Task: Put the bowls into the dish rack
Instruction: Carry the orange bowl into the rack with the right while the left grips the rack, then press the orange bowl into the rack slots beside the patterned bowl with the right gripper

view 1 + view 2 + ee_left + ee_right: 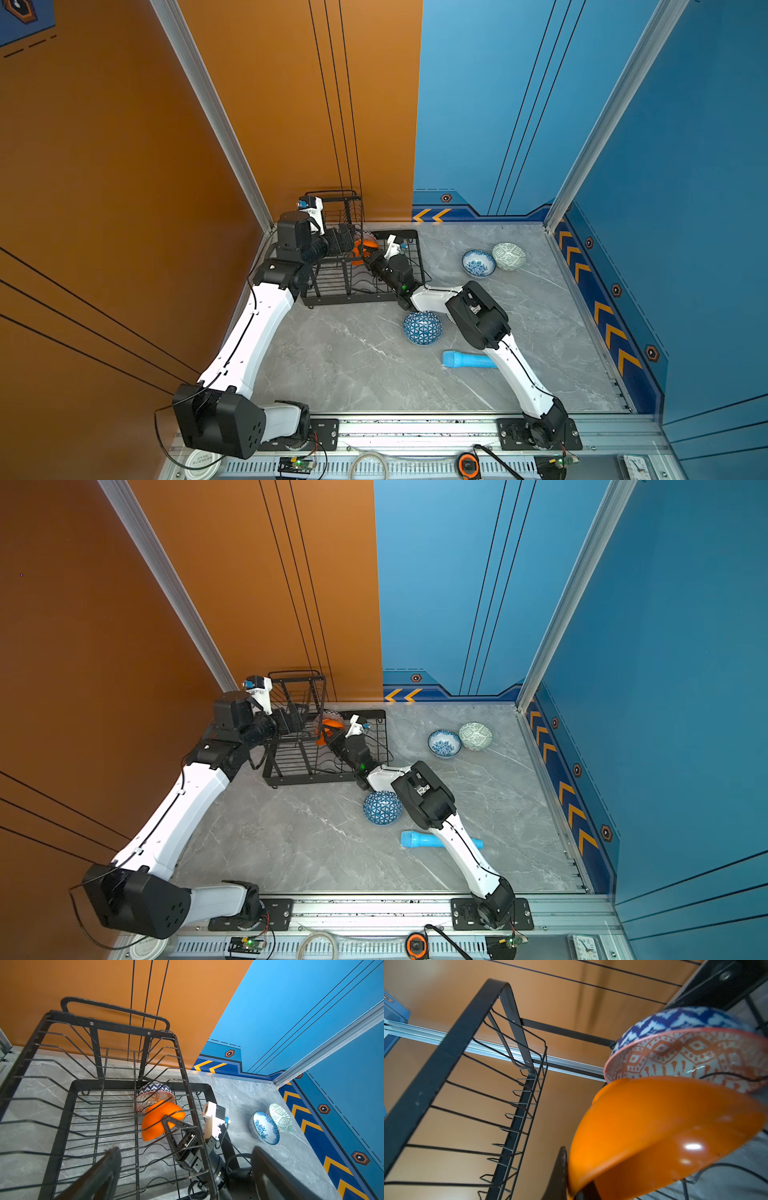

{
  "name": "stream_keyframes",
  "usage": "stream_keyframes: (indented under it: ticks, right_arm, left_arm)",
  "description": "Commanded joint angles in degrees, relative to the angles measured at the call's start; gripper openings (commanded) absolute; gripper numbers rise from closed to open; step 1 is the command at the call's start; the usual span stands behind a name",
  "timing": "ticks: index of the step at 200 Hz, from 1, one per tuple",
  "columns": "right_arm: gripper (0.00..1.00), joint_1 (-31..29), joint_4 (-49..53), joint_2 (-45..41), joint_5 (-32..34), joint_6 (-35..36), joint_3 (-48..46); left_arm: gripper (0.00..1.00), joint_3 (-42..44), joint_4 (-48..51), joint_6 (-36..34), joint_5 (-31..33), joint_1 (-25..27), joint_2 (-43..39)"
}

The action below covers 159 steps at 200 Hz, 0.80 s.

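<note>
the dish rack [353,297] sits in the far left corner of the tabletop [353,365], and that's where both arms are busy. one bowl is already in: the orange-white diamond bowl [154,1095] stands tipped on its edge among the wires of the lower tray, near the rack's far side. right against it is the plain orange bowl [153,1124], also tilted on edge. the right gripper [167,1121] is pinching it by the rim, pressed tight on it, so i'd call this one half placed. it's down in the tray, but i can't tell whether the wires are carrying it yet. the left gripper [347,237] hangs over the rack by the raised basket with its fingers [108,1167] spread wide and nothing between them. out on the tabletop the blue triangle bowl [422,328] lies upside down near the middle, just beside the right arm's elbow. the white-blue floral bowl [478,263] and the pale green bowl [508,256] sit side by side toward the far right corner, touching or nearly so. a light blue cylinder [467,359] lies nearer the front edge, partly under the right arm. by my reckoning that's one bowl done, one being set down and at least three left to fetch, so the job is under halfway.
</note>
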<state>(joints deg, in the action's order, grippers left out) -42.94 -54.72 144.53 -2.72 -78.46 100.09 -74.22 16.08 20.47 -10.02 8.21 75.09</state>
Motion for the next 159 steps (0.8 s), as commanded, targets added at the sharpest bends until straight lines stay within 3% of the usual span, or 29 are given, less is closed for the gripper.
stream_keyframes:
  ticks: [1,55,159]
  right_arm:
    - [0.0,0.1,-2.2,1.2,0.9,-0.5,3.3]
    - [0.0,-0.1,-0.1,4.1,1.0,-0.9,8.8]
    - [0.0,-0.6,0.3,9.4,2.9,-1.4,14.9]
  left_arm:
    - [0.98,0.0,-2.2,0.8,-3.8,-1.4,0.6]
    - [0.98,1.3,-4.4,5.1,-8.0,-5.6,0.7]
    - [0.98,2.1,-4.8,5.3,-9.5,-6.5,1.4]
